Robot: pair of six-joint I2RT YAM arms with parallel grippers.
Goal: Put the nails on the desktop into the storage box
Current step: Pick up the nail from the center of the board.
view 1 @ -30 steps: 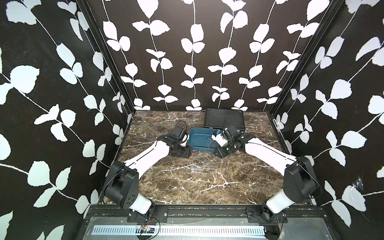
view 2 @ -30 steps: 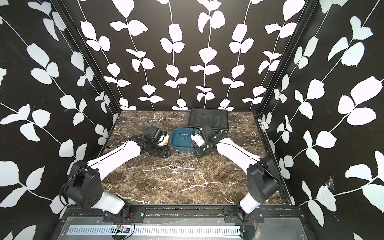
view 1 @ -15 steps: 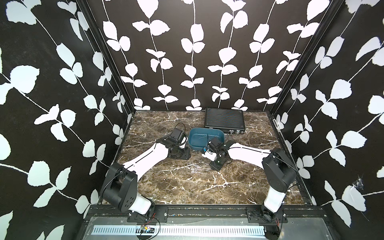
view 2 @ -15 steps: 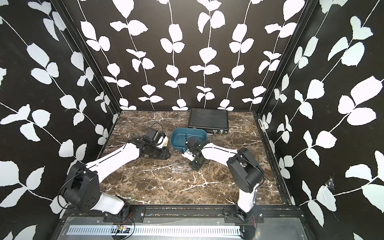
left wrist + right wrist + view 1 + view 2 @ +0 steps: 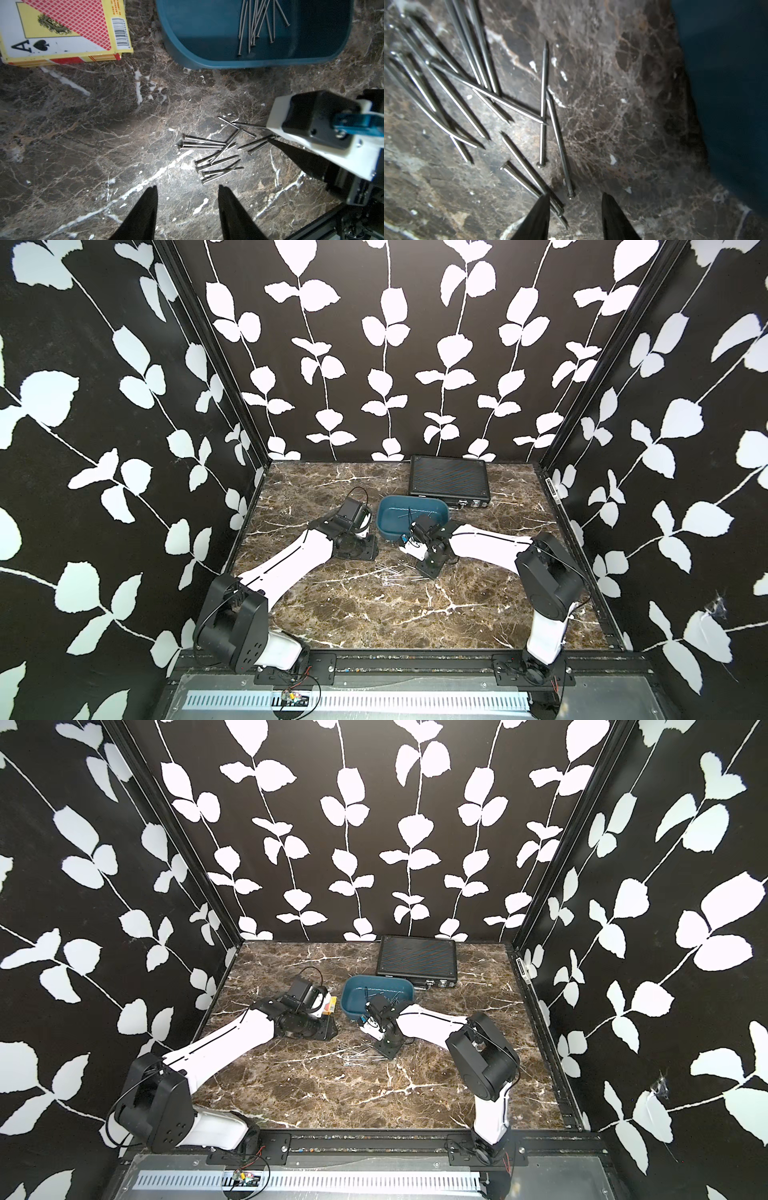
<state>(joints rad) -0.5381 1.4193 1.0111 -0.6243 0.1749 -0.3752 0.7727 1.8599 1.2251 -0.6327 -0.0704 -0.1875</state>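
Left wrist: nails [image 5: 216,153] on desktop [image 5: 83,135]

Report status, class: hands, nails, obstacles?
Left hand open, empty. Right hand open, tips at loose nails on desktop. Some nails in storage box. Nothing blocking.

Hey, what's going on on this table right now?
Two robot arms are clearing the marble desktop into the teal storage box. Some nails already lie in the box; a loose pile lies on the desktop beside it. The right claw is down at the pile's edge, jaws apart, gripping nothing. The left claw hovers nearby, open and empty.
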